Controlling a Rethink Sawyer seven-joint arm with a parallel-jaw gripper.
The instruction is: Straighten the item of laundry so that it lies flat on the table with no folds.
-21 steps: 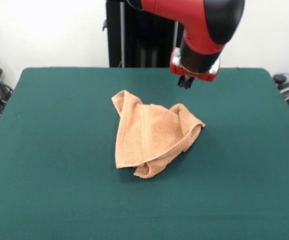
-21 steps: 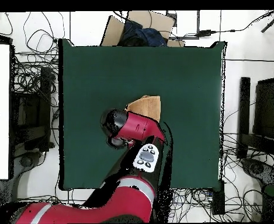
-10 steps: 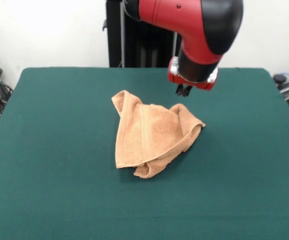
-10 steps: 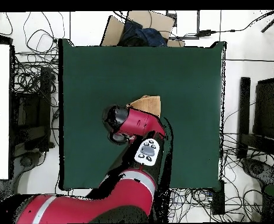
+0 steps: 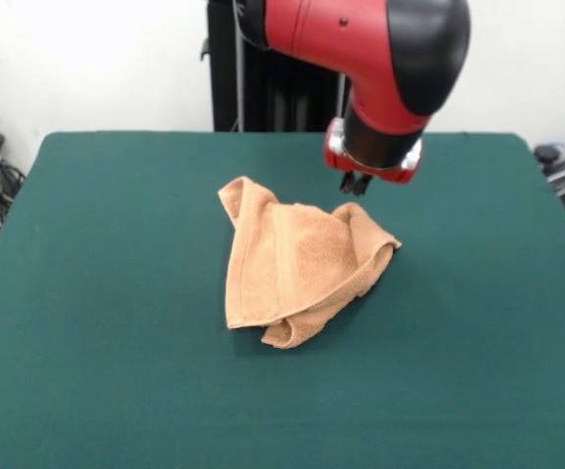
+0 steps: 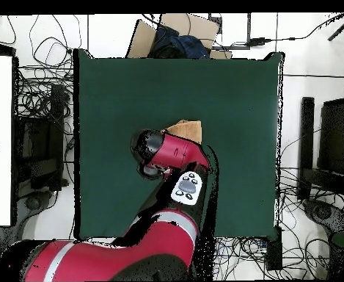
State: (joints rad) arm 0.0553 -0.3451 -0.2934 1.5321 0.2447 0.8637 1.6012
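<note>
Mid-table, crumpled towel (image 5: 297, 274) lies under gripper (image 5: 353, 184), edges distant.

Front view: set well above the table (image 5: 87, 391) past its edge, looking down on the green top at a steep angle, close enough that the near table corners are cut off. Overhead view: high above, facing straight down, taking in the whole table (image 6: 233, 95) plus cabled floor around it. Both share the tabletop centre, where the towel (image 5: 297, 259) (image 6: 188, 131) lies.
</note>
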